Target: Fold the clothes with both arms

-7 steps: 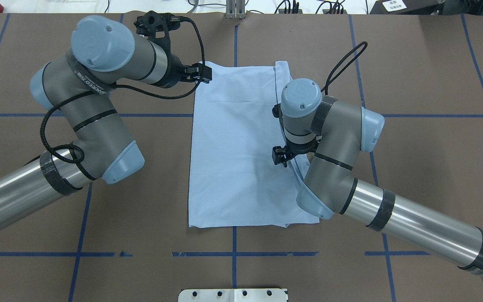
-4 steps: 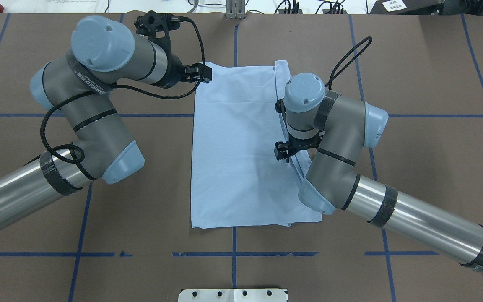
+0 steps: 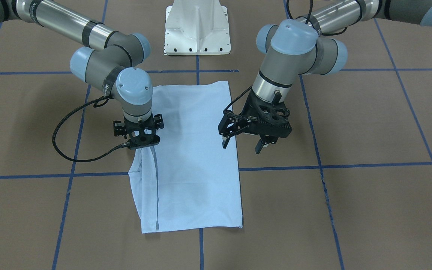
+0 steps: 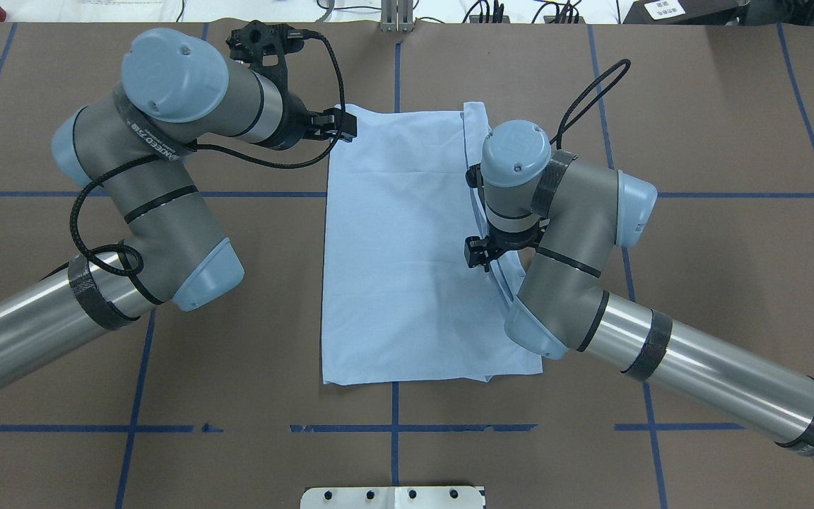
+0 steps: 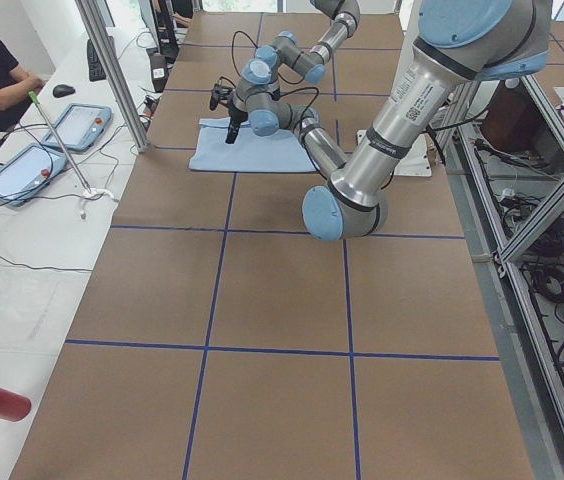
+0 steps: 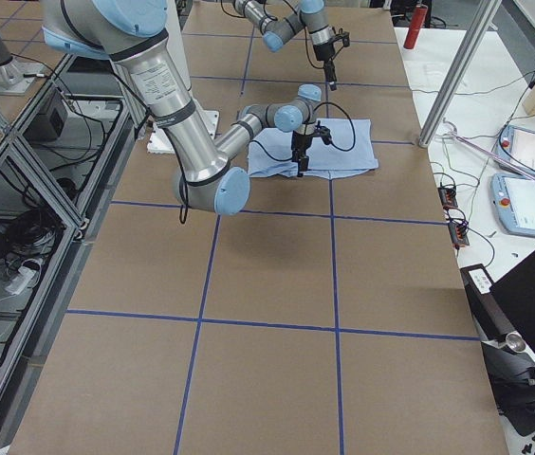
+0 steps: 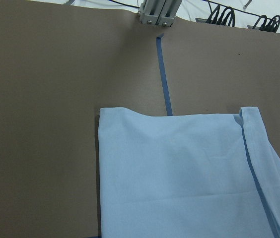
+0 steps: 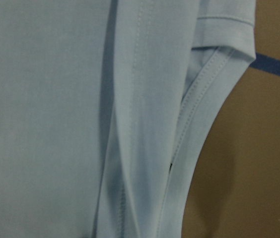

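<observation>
bench: brown surface (image 4: pixel 697 283) crossed by blue tape lines (image 4: pixel 138 375), carrying everything.
left arm: enters the overhead view from 8 o'clock, elbow bent, wrist reaching toward 12 o'clock (image 4: pixel 167 205).
right arm: enters the overhead view from 4 o'clock, wrist pointing straight down over the shirt's right side (image 4: pixel 569 233).
T-shirt: pale blue, lies flat at the middle of the bench as a tall rectangle (image 4: pixel 400 254); its right-hand side is folded inward, a stitched hem running along that fold (image 8: pixel 189 129); no print is visible.
white base plate: at 6 o'clock in the overhead view, beyond the shirt's near edge (image 4: pixel 393 497).
left claw: fingers spread apart, hanging well above the shirt's left edge near the far corner, pinching nothing (image 3: pixel 242 144).
right claw: low over the folded right edge of the shirt (image 3: pixel 141 142); the gap between the fingertips is hidden, so I cannot tell whether they are spread or holding anything.
</observation>
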Robot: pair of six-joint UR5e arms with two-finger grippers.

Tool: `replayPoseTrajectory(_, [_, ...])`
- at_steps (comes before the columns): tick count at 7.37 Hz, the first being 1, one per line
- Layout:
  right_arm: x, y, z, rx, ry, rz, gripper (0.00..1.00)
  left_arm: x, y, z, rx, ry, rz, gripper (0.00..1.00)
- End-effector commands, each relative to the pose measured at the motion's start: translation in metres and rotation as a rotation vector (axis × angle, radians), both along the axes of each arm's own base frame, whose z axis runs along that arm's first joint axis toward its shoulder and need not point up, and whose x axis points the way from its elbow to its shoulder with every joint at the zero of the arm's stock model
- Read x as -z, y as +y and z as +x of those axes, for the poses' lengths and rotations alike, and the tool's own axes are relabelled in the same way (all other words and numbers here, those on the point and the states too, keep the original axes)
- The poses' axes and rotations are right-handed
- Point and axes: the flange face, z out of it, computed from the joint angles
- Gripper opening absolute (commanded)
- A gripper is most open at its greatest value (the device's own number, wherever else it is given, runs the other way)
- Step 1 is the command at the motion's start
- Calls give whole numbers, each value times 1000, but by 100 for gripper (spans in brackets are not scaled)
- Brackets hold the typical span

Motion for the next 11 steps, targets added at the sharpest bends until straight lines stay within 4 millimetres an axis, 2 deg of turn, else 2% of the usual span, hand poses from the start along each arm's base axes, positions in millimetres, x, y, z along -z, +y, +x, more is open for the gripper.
replayPoseTrajectory(1, [-7,-4,4,-8,10,-1,100,0,1,1,-1,0,0,100])
replayPoseTrajectory(6, [-8,-25,25,-23,7,6,100,-1,0,2,-1,-2,-2,100])
replayPoseTrajectory(8, [-23,-35,40,-13,24,21,100,-1,0,3,-3,-4,-3,100])
replayPoseTrajectory(9, [-40,-33,43,-8,47,19,100,-2,0,4,-2,-4,-5,100])
replayPoseTrajectory(11, [-40,-45,56,-26,47,22,100,-2,0,4,-1,-5,-4,100])
